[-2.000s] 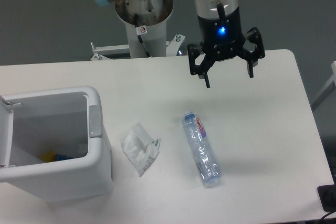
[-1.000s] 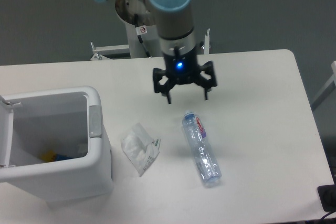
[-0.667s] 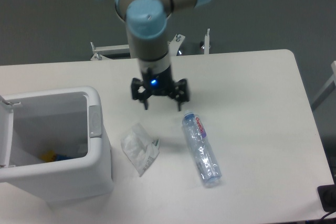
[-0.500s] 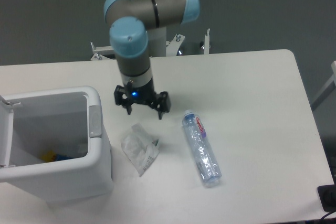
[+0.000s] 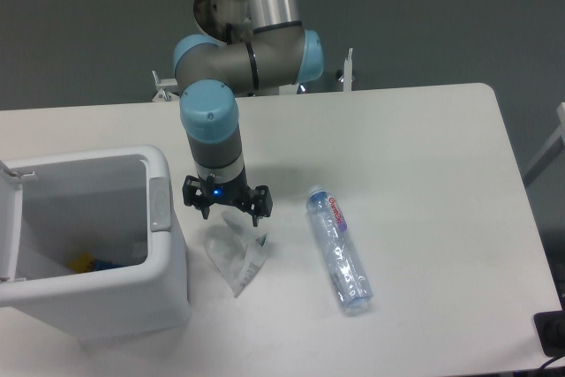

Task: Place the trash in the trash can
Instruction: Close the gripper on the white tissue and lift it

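Note:
A crumpled white wrapper [image 5: 236, 255] lies on the table just right of the trash can [image 5: 168, 262], a white boxy bin with its lid swung open to the left. My gripper [image 5: 231, 215] hangs open directly over the wrapper's upper edge, one finger on each side of it, holding nothing. The crushed clear bottle [image 5: 338, 250] with a pink-purple label lies to the right, cap pointing toward the table's far edge.
Blue and yellow items [image 5: 93, 263] lie at the bottom of the bin. The arm's base column [image 5: 243, 19] stands behind the table's far edge. A dark object [image 5: 552, 333] sits at the front right corner.
My gripper has swept from the table's back right to the left and down, past the bottle, and now sits low over the wrapper. It stayed open. Wrapper and bottle have not moved.

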Available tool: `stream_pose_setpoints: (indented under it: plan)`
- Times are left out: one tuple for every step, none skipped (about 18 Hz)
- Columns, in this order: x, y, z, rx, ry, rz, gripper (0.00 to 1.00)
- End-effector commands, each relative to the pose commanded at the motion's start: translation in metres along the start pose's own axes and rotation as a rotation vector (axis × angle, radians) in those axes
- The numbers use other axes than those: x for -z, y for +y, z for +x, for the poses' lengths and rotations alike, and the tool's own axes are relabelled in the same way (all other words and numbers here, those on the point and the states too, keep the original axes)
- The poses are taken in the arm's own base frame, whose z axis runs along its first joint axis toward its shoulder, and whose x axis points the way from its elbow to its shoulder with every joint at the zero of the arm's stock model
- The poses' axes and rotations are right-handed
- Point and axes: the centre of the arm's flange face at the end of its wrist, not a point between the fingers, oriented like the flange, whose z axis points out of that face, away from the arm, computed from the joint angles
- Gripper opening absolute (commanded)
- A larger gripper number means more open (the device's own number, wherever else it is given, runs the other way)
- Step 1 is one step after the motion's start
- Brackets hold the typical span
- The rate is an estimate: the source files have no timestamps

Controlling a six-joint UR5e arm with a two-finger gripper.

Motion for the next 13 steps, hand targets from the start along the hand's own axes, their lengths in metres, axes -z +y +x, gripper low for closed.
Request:
stream_pose_setpoints:
  plan:
    - [0.000,0.001,-0.002,0.005,-0.010,-0.005,0.57]
    - [-0.001,0.002,-0.004,0.009,-0.010,-0.006,0.41]
    - [0.002,0.002,-0.007,0.015,-0.008,0.001,0.17]
    - [0.003,0.001,-0.007,0.017,-0.005,0.004,0.03]
    - [0.003,0.001,-0.008,0.019,-0.006,0.003,0.00]
    - [0.005,0.002,-0.013,0.026,-0.006,0.006,0.00]
    - [0.009,0.004,-0.019,0.037,-0.008,0.013,0.00]
    - [0.017,0.003,-0.022,0.041,-0.015,0.028,0.00]
    - [0.019,0.004,-0.028,0.052,-0.019,0.031,0.00]
    - [0.022,0.004,-0.035,0.063,-0.023,0.037,0.00]
    - [0.026,0.003,-0.039,0.069,-0.027,0.043,0.00]
    - [0.033,0.001,-0.046,0.079,-0.034,0.058,0.00]
    - [0.047,-0.002,-0.058,0.097,-0.047,0.085,0.00]
